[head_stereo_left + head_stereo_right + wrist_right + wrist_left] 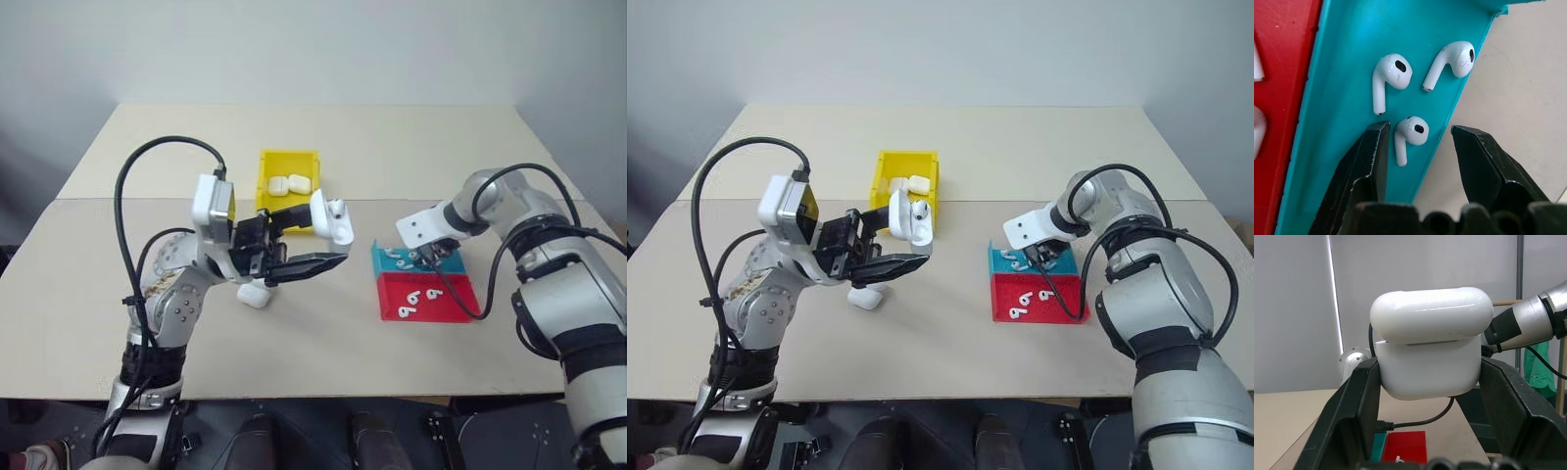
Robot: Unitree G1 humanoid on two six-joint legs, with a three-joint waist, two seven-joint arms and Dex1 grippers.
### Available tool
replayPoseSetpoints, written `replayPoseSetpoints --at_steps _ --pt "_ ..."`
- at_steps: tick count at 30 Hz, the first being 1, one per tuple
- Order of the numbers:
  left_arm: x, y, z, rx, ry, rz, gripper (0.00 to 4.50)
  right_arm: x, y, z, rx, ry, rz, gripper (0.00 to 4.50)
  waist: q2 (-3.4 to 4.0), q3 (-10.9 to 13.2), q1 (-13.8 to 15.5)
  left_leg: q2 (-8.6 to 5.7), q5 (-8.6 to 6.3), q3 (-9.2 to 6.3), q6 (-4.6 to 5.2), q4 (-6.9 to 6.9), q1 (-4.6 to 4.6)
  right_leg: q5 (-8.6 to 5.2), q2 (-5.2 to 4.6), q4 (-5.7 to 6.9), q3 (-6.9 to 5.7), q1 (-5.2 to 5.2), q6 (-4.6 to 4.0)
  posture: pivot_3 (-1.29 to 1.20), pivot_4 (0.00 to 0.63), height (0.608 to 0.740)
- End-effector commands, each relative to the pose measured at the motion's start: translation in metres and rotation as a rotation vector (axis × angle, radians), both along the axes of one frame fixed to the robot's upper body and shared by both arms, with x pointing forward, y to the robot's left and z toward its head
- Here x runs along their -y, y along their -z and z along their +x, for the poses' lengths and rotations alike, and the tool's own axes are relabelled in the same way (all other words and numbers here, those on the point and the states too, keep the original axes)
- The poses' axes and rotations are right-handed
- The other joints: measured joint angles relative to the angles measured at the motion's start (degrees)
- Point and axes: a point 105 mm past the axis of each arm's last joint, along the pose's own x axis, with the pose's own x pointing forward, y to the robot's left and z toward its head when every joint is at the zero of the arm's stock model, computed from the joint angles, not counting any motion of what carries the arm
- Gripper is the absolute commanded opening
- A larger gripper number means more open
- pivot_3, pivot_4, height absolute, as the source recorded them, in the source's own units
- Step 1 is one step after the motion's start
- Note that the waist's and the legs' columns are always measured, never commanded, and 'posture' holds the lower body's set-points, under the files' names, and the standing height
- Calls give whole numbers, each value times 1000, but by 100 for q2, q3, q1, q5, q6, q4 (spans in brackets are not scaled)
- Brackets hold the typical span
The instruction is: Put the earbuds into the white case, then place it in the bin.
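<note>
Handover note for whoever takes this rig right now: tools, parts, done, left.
Left tool: shut on the open white case, held up off the table, one earbud seated in it.
Right tool: open, pointing down into the teal tray, fingers straddling one earbud of three.
Red tray holds more earbuds. Yellow bin has two cases; two more cases lie on the table under the left arm.
Done: case picked up and opened.
Left: grasp earbud, seat it, close lid, drop case in bin.

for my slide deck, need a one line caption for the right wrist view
Open right tool poised over one of three earbuds in the teal tray.
</note>
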Motion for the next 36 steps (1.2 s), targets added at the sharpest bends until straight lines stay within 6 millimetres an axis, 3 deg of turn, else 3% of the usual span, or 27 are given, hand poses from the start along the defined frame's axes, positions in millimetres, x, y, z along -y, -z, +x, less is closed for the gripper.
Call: replayPoseSetpoints --at_steps 1,7,10,14,22,27,31,36 --pt "-4 -9 -9 37 0 -22 2751 -1 -7 4 33 4 6 2453 0 0 -5 0 0 0 0 0 0 0 0 0 0 0 0 0 150 740" --pt "-3 -9 -9 31 -5 -24 2751 1 -1 2 4 15 -7 2453 1 -1 -8 0 2 0 -3 1 7 0 0 8 0 5 0 0 150 740" --pt "-4 -8 -8 28 -5 -21 2751 2 2 0 -17 18 -15 1825 1 -1 -9 0 3 0 -5 2 10 0 0 12 0 6 0 0 150 740" --pt "-4 -8 -7 27 -4 -17 2751 3 4 -1 -23 24 -10 642 1 -1 -14 0 4 0 -6 2 11 0 0 16 0 6 0 0 150 740" --pt "-3 -8 -7 28 5 -15 2751 2 1 2 -6 51 31 622 1 -1 -18 0 4 0 -7 2 11 0 0 17 1 6 0 0 150 740" --pt "-2 -9 -6 28 22 -16 2751 -1 -36 1 10 61 201 622 2 0 -16 0 4 0 -7 2 9 0 0 17 1 3 0 0 150 740" --pt "0 -10 -3 25 51 -17 2751 -4 -79 -11 -6 55 442 622 3 1 12 0 4 -1 -7 1 6 0 0 17 0 4 0 0 150 740" --pt "4 -14 3 28 100 -22 2751 -9 -137 -63 -105 53 938 622 3 1 108 1 3 -11 -5 1 0 0 1 28 -10 7 0 0 150 740"
